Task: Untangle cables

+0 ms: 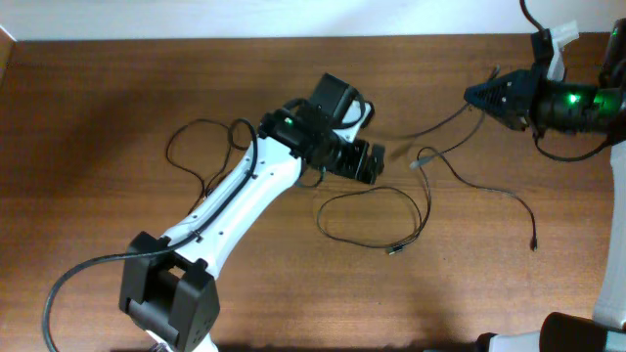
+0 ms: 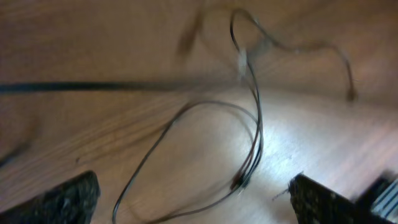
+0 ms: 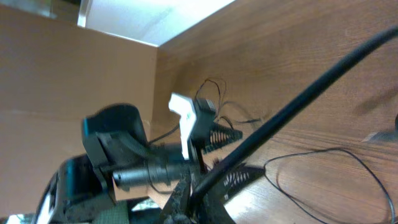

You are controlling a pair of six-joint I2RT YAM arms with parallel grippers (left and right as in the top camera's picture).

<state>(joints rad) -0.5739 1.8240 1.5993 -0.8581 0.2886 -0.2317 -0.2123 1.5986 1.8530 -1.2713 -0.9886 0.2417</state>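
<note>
Black thin cables [image 2: 259, 127], loose open loops, sprawled across brown wood table [image 1: 88, 108]

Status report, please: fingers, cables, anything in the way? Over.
Left gripper fingers open, empty, above looped cable. Right gripper shut on held cable. Other cables loose on table; no obstacle seen.

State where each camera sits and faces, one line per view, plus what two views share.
Overhead: above the table, looking straight down at the cables; both arms, left hand and right hand show.
Left wrist: on the left arm, facing down past its open fingers at a cable loop.
Right wrist: behind the shut right hand, facing across the table toward the left arm.
Shared: overhead and left wrist both show that loop.
</note>
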